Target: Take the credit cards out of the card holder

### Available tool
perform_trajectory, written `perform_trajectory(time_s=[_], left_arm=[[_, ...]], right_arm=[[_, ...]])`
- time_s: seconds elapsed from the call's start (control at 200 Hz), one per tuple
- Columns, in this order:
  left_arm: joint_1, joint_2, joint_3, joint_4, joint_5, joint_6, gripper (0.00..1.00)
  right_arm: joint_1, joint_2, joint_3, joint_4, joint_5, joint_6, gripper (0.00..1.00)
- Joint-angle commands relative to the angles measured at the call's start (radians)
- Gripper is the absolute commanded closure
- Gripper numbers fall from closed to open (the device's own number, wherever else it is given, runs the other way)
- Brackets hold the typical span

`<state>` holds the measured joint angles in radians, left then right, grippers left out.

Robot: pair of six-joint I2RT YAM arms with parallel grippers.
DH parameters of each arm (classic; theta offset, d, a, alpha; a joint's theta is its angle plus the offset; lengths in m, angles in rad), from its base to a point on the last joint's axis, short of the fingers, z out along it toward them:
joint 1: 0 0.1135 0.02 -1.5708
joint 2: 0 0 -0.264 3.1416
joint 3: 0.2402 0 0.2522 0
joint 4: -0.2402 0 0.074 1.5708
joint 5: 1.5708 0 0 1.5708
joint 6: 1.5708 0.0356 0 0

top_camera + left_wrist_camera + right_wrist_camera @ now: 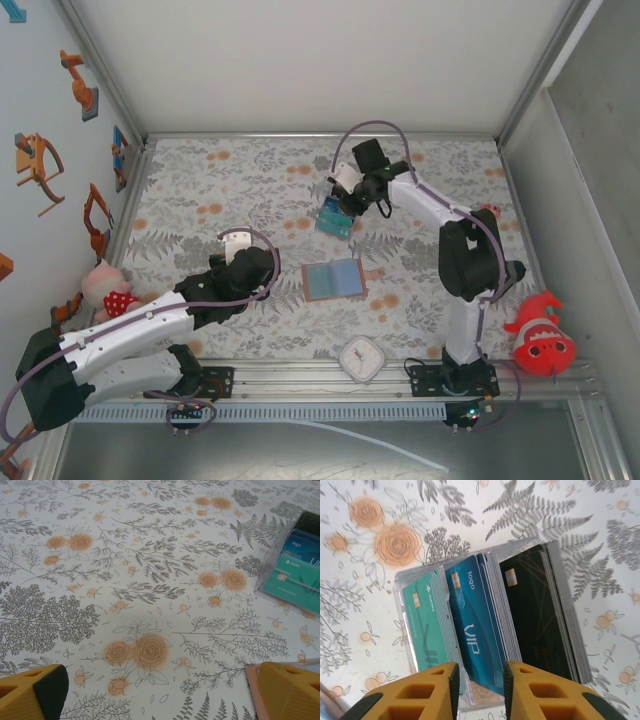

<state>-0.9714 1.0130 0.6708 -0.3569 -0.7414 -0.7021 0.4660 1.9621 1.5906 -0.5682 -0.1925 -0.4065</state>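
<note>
- Right gripper: yellow fingers parted narrowly, hovering above the near end of the blue card; no clamp evident, reads as released
- credit cards: teal, blue and black, fanned inside a clear sleeve, lying on the floral cloth directly under that gripper
- card holder: open flat, pale inside up, mid-table, apart from the cards and nearer the arm bases
- Step, judged: cards out of the holder, reaching to pick one
- Next move, judged: lowering of the fingers to grip a card
- Right arm: reached to far-middle of table, elbow bent, wrist pitched down
- Left gripper: jaws wide, empty, raised over cloth; left arm folded low at left, short of the holder
</note>
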Motion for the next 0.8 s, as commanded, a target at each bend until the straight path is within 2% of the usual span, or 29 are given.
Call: perform_trajectory(time_s=[0.0,0.2,0.431,0.791], left_arm=[[0.009,-0.006,-0.002,-0.014,-0.029,-0.005,0.03],[0.011,-0.022,-0.012,-0.032,-0.073,-0.05,0.03],[0.014,-0.077,-0.042,-0.085,-0.161,-0.147,0.03],[0.016,-0.332,-0.158,-0.207,-0.238,-0.294,0.03]], right_arm=[[-0.006,-0.104,-0.046,0.048,-0.018,0.09,0.71],[0.005,-0.245,-0.19,0.138,-0.037,0.263,0.71],[0.071,-0.422,-0.361,0.175,0.048,0.424,0.7],[0.199,-0.596,-0.565,0.158,0.128,0.616,0.66]])
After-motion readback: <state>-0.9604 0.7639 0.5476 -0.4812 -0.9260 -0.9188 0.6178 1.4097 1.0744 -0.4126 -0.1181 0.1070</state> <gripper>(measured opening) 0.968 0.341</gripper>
